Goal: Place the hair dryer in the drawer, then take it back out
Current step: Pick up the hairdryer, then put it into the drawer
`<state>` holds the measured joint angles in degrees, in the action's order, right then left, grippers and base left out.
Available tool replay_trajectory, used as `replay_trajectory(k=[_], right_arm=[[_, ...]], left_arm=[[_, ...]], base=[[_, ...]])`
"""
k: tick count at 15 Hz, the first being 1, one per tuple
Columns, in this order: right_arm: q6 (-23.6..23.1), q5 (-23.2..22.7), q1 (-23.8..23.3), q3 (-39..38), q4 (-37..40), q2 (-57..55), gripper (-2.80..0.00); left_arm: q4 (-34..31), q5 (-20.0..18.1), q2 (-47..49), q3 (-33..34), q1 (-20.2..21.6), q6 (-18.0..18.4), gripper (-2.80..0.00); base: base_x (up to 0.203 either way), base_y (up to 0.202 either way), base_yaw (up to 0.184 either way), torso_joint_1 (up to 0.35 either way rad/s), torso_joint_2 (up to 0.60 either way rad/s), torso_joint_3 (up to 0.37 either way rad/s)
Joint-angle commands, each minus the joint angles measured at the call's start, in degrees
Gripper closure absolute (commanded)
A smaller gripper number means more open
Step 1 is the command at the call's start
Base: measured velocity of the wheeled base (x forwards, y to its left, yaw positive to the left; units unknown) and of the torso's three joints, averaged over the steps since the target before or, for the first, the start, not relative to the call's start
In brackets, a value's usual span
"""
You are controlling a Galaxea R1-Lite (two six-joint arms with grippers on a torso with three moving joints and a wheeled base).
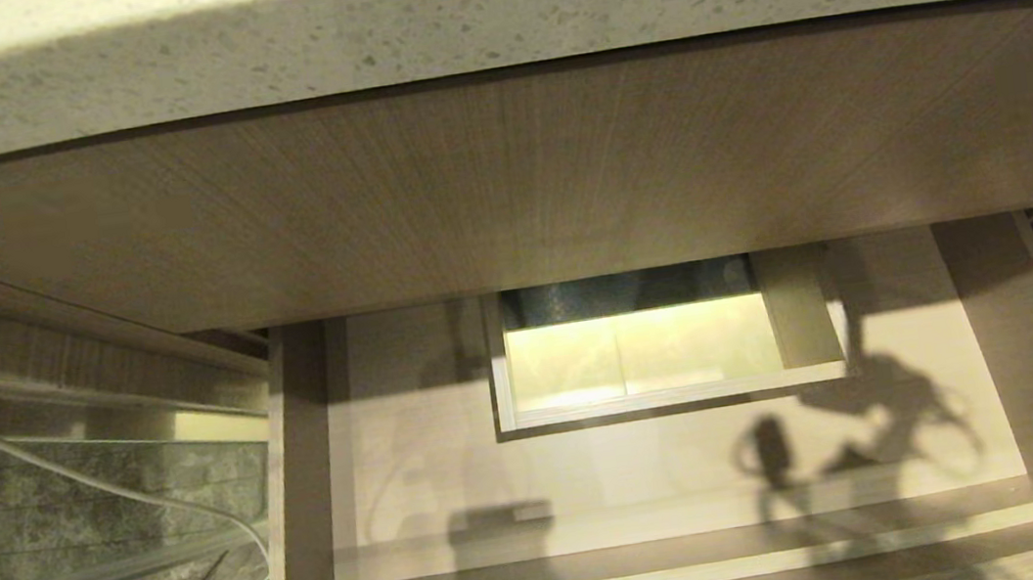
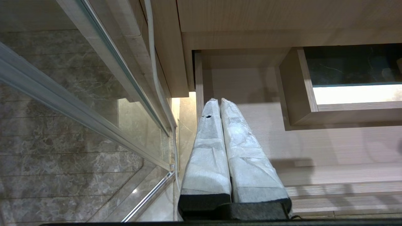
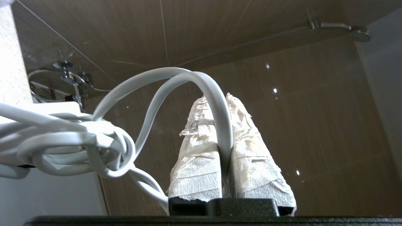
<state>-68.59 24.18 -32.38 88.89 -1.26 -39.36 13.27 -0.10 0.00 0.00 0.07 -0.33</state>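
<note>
The drawer [image 1: 709, 572] stands pulled out under the counter, pale wood grain, with a boxed cut-out [image 1: 668, 399] in its middle. Nothing lies on its floor, only shadows. In the right wrist view my right gripper [image 3: 216, 97] is shut on a loop of the hair dryer's pale cord [image 3: 176, 78], and the bundled cord [image 3: 62, 141] hangs beside the fingers. The dryer's head is hidden. My left gripper [image 2: 217, 100] is shut and empty, parked over the drawer's [image 2: 314, 147] left side. Neither arm shows in the head view.
A speckled stone countertop [image 1: 446, 33] and a taller wood-grain panel [image 1: 503, 183] overhang the drawer. A glass shower partition [image 1: 65, 542] with a white cable [image 1: 107, 488] stands to the left. A shower head [image 3: 359, 35] and tap [image 3: 67, 73] show behind the right gripper.
</note>
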Motion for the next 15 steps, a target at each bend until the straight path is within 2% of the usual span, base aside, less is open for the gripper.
replay_trajectory(k=[1, 5, 8, 11, 15], right_arm=[[-0.50, 2.27, 0.30, 0.14, 0.20, 0.78, 0.00], [-0.76, 2.64, 0.47, 0.14, 1.08, 1.92, 0.00], [-1.21, 7.35, 0.47, 0.04, 2.55, 4.15, 0.00], [-2.56, 7.45, 0.44, 0.02, 2.77, 5.25, 0.00], [-7.43, 7.37, 0.40, -0.72, 6.85, 7.22, 0.00]], left_arm=[[0.09, 0.01, 0.00, 2.29, 0.01, -0.02, 0.00], [0.09, 0.01, 0.00, 2.29, 0.01, -0.02, 0.00], [0.09, 0.01, 0.00, 2.29, 0.01, -0.02, 0.00], [0.09, 0.01, 0.00, 2.29, 0.01, -0.02, 0.00], [0.09, 0.01, 0.00, 2.29, 0.01, -0.02, 0.00]], base=[[0.000, 0.000, 0.000, 0.000, 0.00, 0.000], [0.000, 0.000, 0.000, 0.000, 0.00, 0.000], [0.000, 0.000, 0.000, 0.000, 0.00, 0.000], [0.000, 0.000, 0.000, 0.000, 0.00, 0.000], [0.000, 0.000, 0.000, 0.000, 0.00, 0.000]])
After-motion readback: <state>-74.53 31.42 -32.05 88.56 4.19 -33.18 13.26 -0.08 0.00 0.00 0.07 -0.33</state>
